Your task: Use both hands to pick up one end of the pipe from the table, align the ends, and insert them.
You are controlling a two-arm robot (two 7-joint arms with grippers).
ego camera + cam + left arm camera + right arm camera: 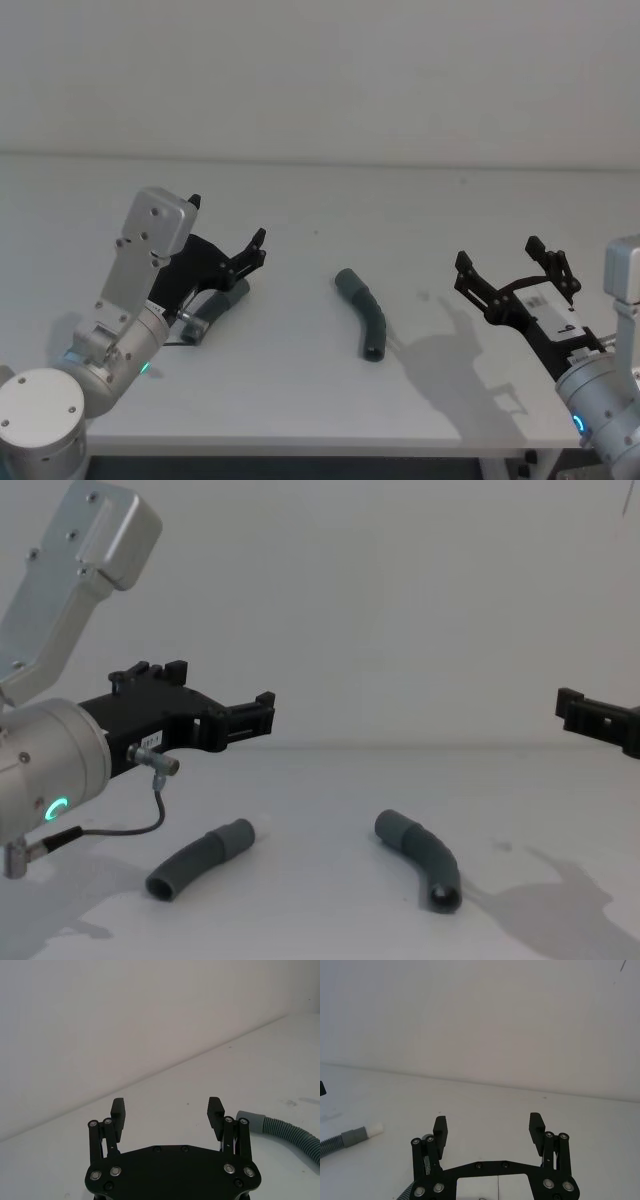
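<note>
Head view: left gripper (228,220) open at mid-left over first hose piece (215,305); second hose piece (362,312) at centre of the table (320,200); right gripper (498,255) open at lower right. Left wrist view: jaws spread, first piece (285,1130) at right edge. Right wrist view: jaws spread. Chest view: both pieces lie low, apart

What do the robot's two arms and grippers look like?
The left gripper and right gripper are black, with two fingers on linkages with silver rivets. The left wrist is a silver cylinder with a green glowing ring; the right wrist has a blue ring. A grey cable loops beside the left wrist. The right gripper bears a white label.
</note>
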